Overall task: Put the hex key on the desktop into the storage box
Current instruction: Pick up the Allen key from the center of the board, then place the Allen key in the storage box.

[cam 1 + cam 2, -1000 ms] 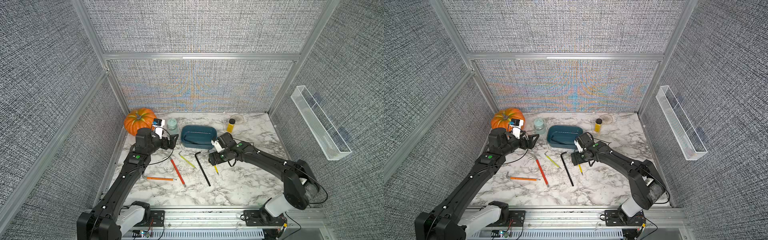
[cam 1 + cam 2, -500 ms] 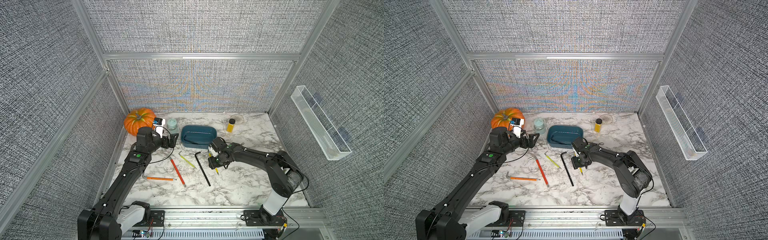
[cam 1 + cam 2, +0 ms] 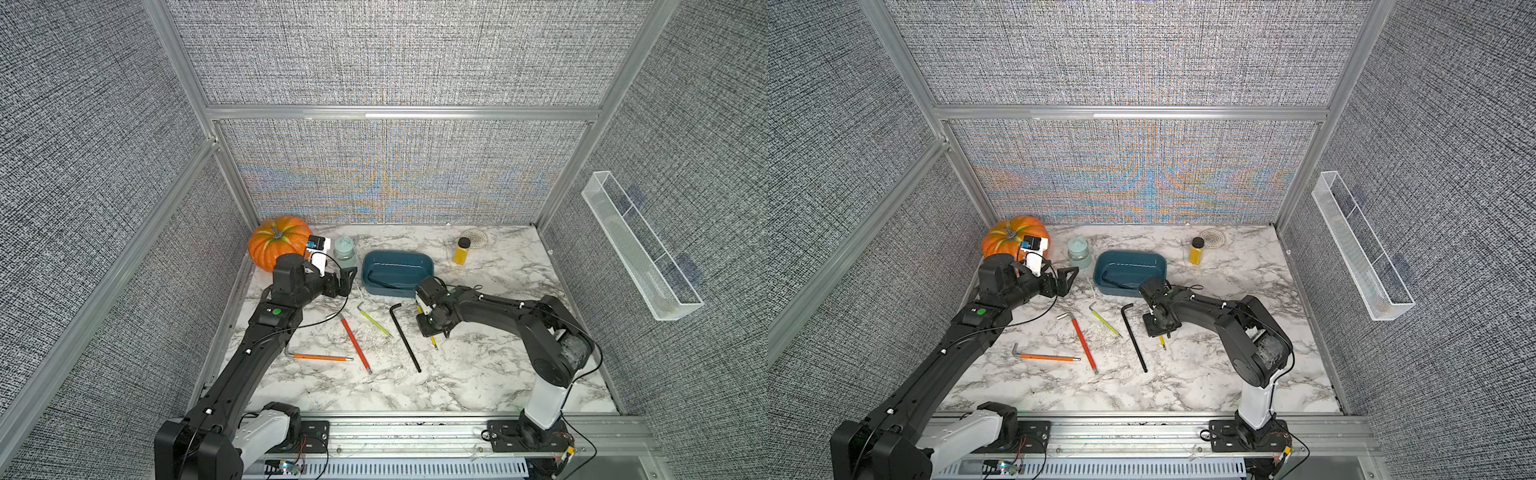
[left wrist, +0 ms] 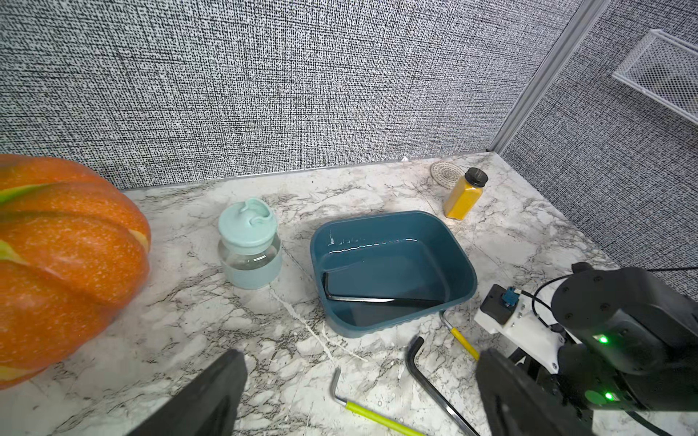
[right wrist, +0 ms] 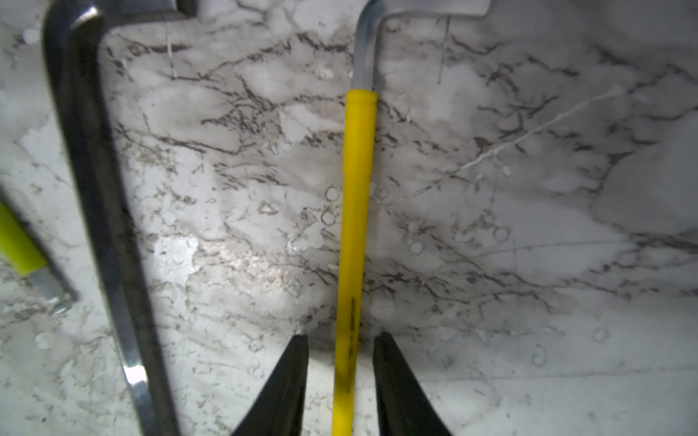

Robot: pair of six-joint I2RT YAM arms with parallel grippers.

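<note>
The yellow-sleeved hex key [image 5: 355, 226] lies flat on the marble desktop [image 3: 478, 374], just in front of the storage box [image 4: 377, 324] and at about 5 o'clock from it. In both top views its long axis runs roughly from 11 to 5 o'clock, with the bare bent end pointing toward the box wall. The right gripper [image 5: 340, 336] is set down over it, one finger on each side of the sleeve. The jaws are only narrowly parted and a thin gap shows on both sides, so nothing is clamped yet. They straddle the shaft squarely across its length, which I judge suits a plain pinch. From there the box sits near, at about 11 o'clock.

Small dark print runs along the sleeve between the fingers but is too blurred to read, and no other brand or label is legible.

A long black hex key [image 5: 94, 188] lies just beside it at 9 o'clock, nearly parallel, and another black key [image 4: 377, 300] already rests in the box.

The left gripper [image 4: 360, 358] hangs wide open and empty, at about 9 o'clock from the box and well apart from the yellow key, so the right arm is the nearer one
</note>
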